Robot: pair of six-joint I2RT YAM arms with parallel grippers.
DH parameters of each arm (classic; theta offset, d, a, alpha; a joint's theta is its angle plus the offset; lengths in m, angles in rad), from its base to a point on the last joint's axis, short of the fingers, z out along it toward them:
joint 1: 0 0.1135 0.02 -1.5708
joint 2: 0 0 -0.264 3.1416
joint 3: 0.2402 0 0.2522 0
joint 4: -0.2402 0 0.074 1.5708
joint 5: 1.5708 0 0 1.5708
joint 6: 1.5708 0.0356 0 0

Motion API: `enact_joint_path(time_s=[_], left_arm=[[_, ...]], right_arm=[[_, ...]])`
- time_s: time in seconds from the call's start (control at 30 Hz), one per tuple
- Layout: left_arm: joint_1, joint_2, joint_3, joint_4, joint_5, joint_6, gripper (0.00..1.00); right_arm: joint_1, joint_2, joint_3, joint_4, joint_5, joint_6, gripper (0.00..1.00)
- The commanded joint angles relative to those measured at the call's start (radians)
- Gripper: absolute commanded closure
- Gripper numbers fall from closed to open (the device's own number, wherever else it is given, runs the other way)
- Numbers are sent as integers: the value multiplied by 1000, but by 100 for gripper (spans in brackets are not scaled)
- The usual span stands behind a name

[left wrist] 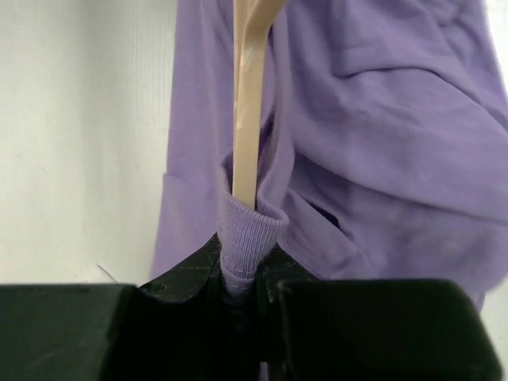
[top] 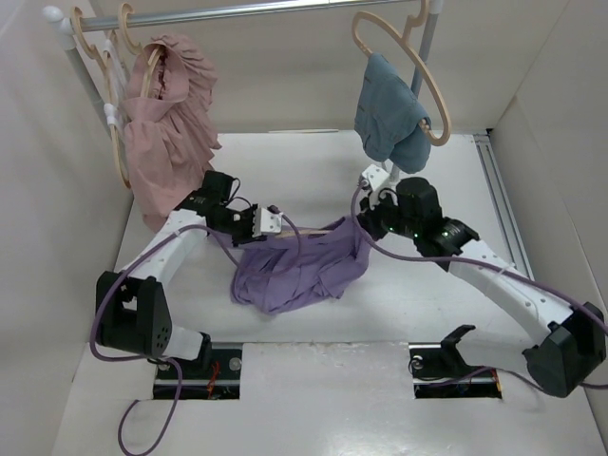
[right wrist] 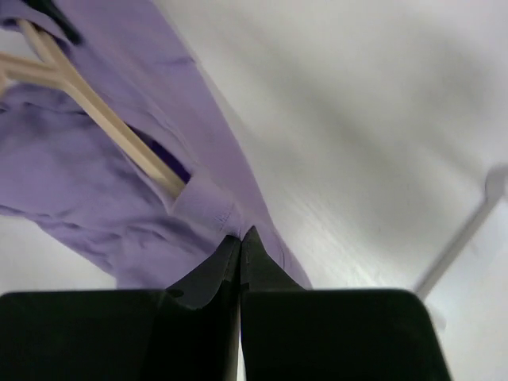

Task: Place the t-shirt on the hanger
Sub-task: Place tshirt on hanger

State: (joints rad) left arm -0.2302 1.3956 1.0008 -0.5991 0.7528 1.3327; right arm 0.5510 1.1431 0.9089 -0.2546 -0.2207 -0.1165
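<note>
The lavender t-shirt (top: 299, 271) hangs bunched between my two grippers above the table. The beige hanger (top: 313, 231) runs inside it, mostly hidden by cloth. My left gripper (top: 269, 222) is shut on the shirt's ribbed collar (left wrist: 248, 238), with the hanger arm (left wrist: 248, 111) coming out of the collar just beyond the jaws. My right gripper (top: 366, 223) is shut on the shirt's edge (right wrist: 208, 208), and the hanger arm (right wrist: 103, 119) enters the cloth next to it.
A rail (top: 266, 11) at the back carries a pink garment (top: 166, 123) on a hanger at left and a blue-grey garment (top: 391, 114) on a hanger at right. Another bare hanger (top: 114, 142) hangs far left. White walls (top: 556, 114) close both sides.
</note>
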Motion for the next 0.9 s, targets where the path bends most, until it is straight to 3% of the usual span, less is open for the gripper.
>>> enact_joint_path(time_s=[0.0, 0.13, 0.27, 0.3, 0.37, 0.4, 0.6, 0.87], left_arm=[[-9, 2, 107, -149, 136, 123, 100], [-18, 25, 173, -235, 201, 170, 100], [-18, 25, 183, -274, 214, 198, 100], [-18, 25, 183, -274, 214, 198, 100], [-18, 25, 183, -274, 214, 198, 100], [-18, 25, 183, -274, 214, 198, 100], [-18, 25, 183, -249, 214, 180, 100], [-18, 34, 183, -240, 243, 149, 100]], right_arm=[[88, 56, 128, 49, -35, -129, 100], [145, 104, 179, 38, -97, -175, 100], [136, 104, 164, -11, -51, -198, 100], [119, 95, 150, -24, -51, -198, 87], [99, 83, 150, -75, -40, -198, 50], [80, 83, 150, -89, -40, -198, 41], [67, -20, 174, -110, -60, -207, 31], [196, 55, 216, 9, -204, -206, 36]])
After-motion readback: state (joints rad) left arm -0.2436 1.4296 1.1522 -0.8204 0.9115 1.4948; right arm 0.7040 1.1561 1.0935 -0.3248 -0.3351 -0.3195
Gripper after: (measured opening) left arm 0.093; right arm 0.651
